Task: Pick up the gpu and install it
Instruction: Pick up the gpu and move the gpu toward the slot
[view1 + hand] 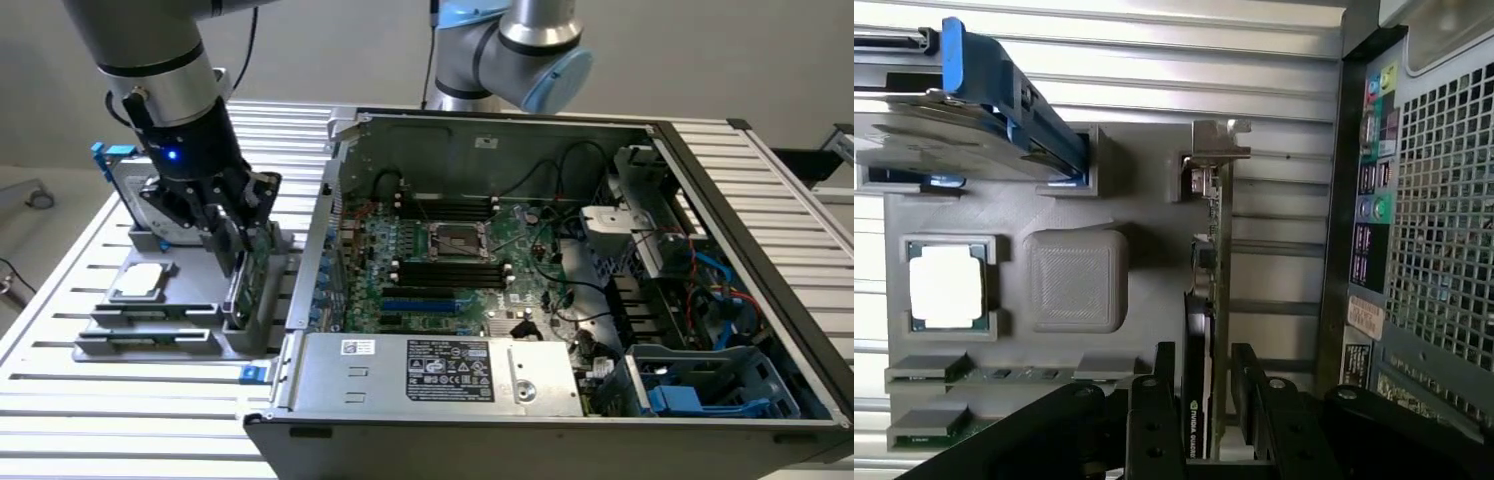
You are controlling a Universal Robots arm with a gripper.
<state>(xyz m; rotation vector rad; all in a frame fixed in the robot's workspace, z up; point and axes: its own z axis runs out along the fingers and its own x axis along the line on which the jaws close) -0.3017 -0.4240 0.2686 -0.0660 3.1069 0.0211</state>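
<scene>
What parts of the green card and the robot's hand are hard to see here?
Exterior view: the gripper covers the top of the gpu, standing on edge in the gray holder.
Wrist view: the gpu's near end disappears behind the gripper's fingers and the picture's edge.
Exterior view: the power supply label has writing too small to read.

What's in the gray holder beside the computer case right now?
A processor chip, a blue-framed hard drive, memory sticks and the gpu standing on edge. The end effector hides part of the gpu.
</scene>
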